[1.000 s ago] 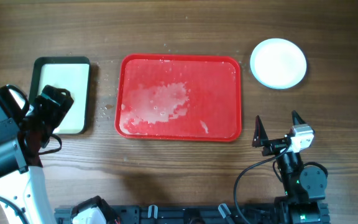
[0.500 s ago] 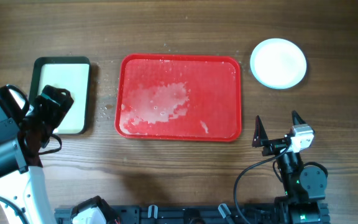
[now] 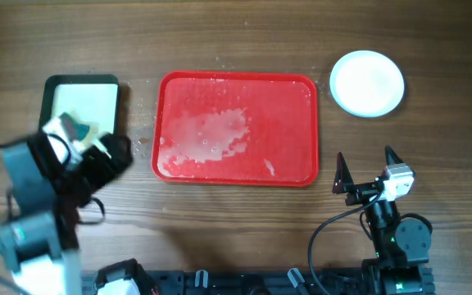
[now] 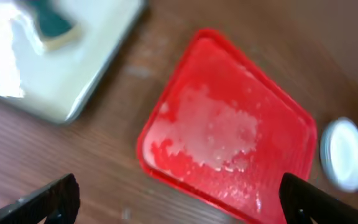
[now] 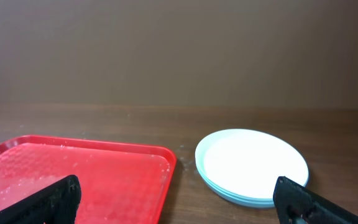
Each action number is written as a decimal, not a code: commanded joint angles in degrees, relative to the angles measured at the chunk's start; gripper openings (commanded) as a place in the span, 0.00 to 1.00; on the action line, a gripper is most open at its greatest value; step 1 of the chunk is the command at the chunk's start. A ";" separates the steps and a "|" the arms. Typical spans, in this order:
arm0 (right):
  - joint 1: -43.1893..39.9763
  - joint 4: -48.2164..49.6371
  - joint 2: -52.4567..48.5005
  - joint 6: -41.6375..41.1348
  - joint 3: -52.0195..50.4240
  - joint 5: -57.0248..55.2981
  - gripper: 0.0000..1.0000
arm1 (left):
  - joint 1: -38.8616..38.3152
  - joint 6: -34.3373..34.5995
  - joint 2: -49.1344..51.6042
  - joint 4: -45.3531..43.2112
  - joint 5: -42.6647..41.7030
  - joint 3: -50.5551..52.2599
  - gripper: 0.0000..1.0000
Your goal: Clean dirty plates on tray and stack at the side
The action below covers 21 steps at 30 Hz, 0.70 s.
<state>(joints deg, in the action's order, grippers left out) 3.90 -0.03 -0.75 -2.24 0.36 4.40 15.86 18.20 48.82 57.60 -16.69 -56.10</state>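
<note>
The red tray (image 3: pixel 236 164) lies mid-table with white soapy smears on it and no plates; it also shows in the left wrist view (image 4: pixel 278 149) and the right wrist view (image 5: pixel 73 174). The plates (image 3: pixel 367 82) sit stacked on the table to the tray's far right, a white one on top with light blue rims beneath (image 5: pixel 252 165). My left gripper (image 3: pixel 109 156), blurred, hangs open and empty (image 4: pixel 185 205) between the cream pan and the tray's left edge. My right gripper (image 3: pixel 365 168) is open and empty (image 5: pixel 179 205) near the front right, facing the stack.
A dark-rimmed cream pan (image 3: pixel 97 94) lies left of the tray, with a teal-topped sponge (image 4: pixel 51 22) lying in it. Water spots dot the wood between pan and tray. The right arm's base (image 3: pixel 396 242) and cables sit at the front right edge.
My left arm has swung off the pan toward the front and right and is blurred with motion. The sponge now shows on the pan. The right arm has not moved.
</note>
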 commanded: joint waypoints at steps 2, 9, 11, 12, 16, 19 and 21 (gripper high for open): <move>-0.28 0.11 0.55 0.70 -0.07 -0.98 1.00 | -5.70 -7.56 -18.49 -10.78 -1.09 14.08 1.00; -0.28 0.11 0.55 0.70 -0.07 -0.98 1.00 | -8.61 -6.99 -32.24 -37.03 -1.07 31.74 1.00; -0.28 0.09 0.55 0.70 -0.07 -0.98 1.00 | -8.79 -4.07 -35.19 -44.98 -0.83 37.81 1.00; -0.28 0.11 0.55 0.70 -0.07 -0.98 1.00 | -8.90 -2.08 -36.76 -49.83 -0.61 41.57 1.00; -0.28 0.11 0.55 0.70 -0.07 -0.98 1.00 | -11.04 1.66 -42.40 -59.14 2.32 50.18 1.00; -0.28 0.11 0.55 0.70 -0.07 -0.98 1.00 | -11.63 2.01 -46.53 -60.04 4.85 53.11 1.00; -0.28 0.11 0.55 0.70 -0.07 -0.98 1.00 | -11.63 2.01 -48.68 -60.33 5.22 53.66 1.00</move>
<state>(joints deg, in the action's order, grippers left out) 3.90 -0.03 -0.73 -2.24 0.36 4.38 4.54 19.22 3.03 -2.02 -13.72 -3.57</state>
